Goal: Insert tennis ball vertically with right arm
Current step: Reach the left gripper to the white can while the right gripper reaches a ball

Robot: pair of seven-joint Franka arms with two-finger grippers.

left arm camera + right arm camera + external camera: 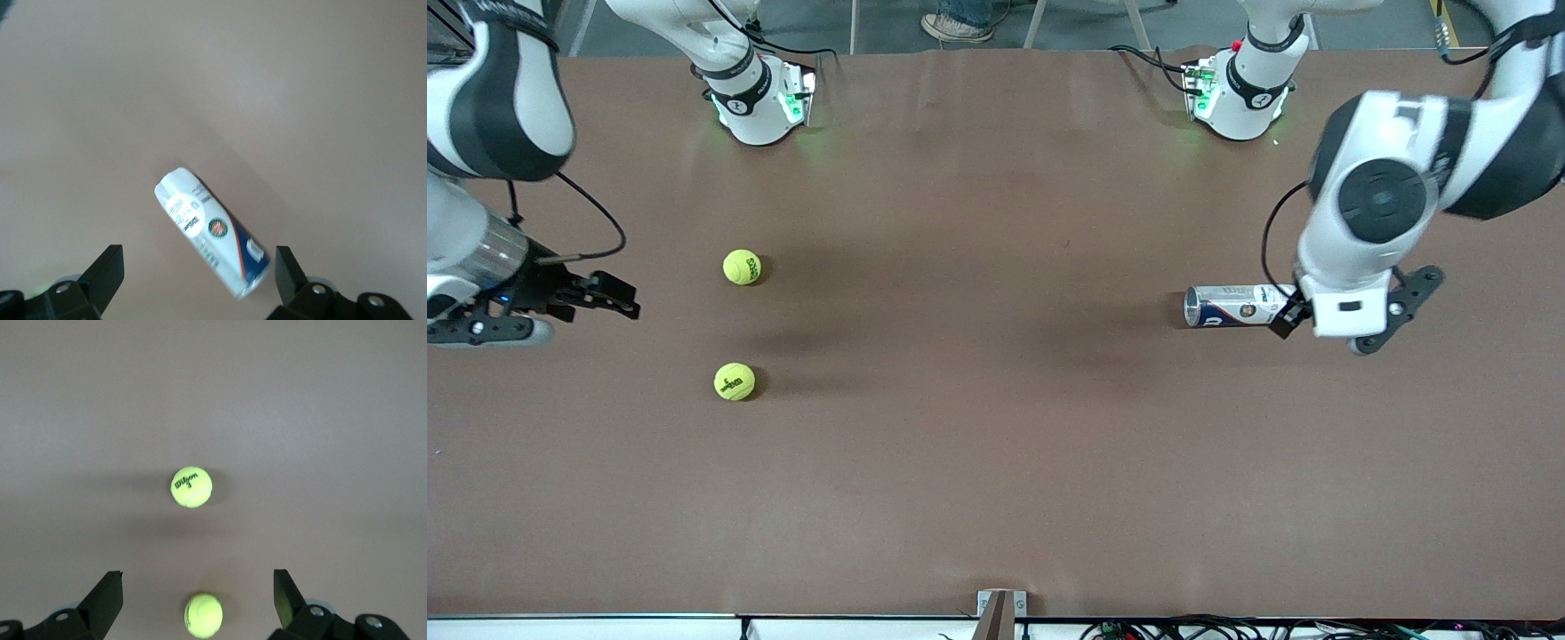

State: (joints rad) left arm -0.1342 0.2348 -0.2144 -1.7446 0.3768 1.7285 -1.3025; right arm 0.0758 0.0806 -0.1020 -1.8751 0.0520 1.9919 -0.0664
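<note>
The right gripper (618,298) is held above the brown table (996,462) at the right arm's end, its black fingers (107,597) spread wide with nothing between them. Two yellow-green felt tennis balls are seen in the right wrist view, both lying loose on the table. The tennis ball farther from the front camera (742,267) lies just beside the gripper, toward the middle of the table. The tennis ball nearer to the front camera (735,381) lies apart from the first.

The left gripper (1352,324) is held over the left arm's end of the table, its fingers (107,273) likewise set wide and empty. Beneath it a cylindrical white and blue tennis ball can (1232,306) is laid on its side, with its open mouth turned toward the middle of the table. The can is well apart from both balls.
</note>
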